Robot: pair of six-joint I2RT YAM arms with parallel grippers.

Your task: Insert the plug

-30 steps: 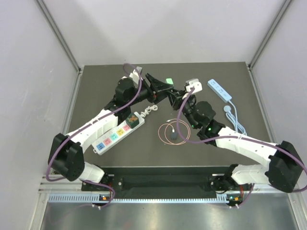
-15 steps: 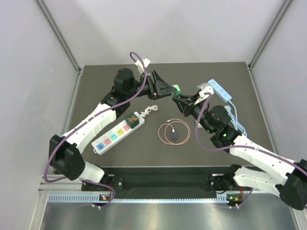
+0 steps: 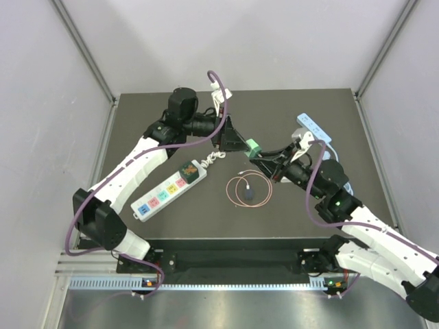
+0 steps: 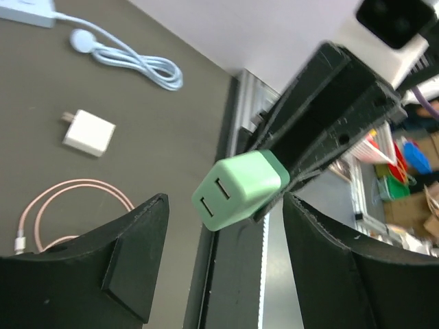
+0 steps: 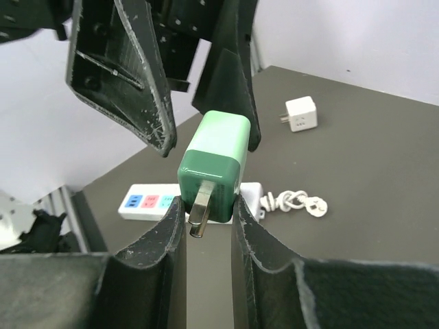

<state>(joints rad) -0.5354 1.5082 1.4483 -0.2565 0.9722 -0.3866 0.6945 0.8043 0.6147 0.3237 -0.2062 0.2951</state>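
The green plug [image 3: 253, 146] is held above the table between my two grippers. My right gripper [image 5: 208, 205] is shut on its dark green end, with the metal prongs [image 5: 199, 209] pointing back at the wrist camera. My left gripper [image 4: 226, 260] is open; its fingers [image 4: 130, 267] stand either side of the plug's pale green end [image 4: 240, 188] without touching it. The white power strip [image 3: 168, 192] with coloured sockets lies on the table at the left, below both grippers, and also shows behind the plug in the right wrist view [image 5: 147, 201].
A coiled pink cable [image 3: 248, 190] lies mid-table. A white adapter [image 4: 89, 132] lies on the mat. A pale blue power strip [image 3: 312, 127] with its white cord [image 4: 130, 58] lies at the back right. The strip's knotted cord [image 5: 295, 202] trails to its right.
Both grippers and the green plug have shifted nearer. The right arm has drawn back toward the near right side; the left gripper has turned.
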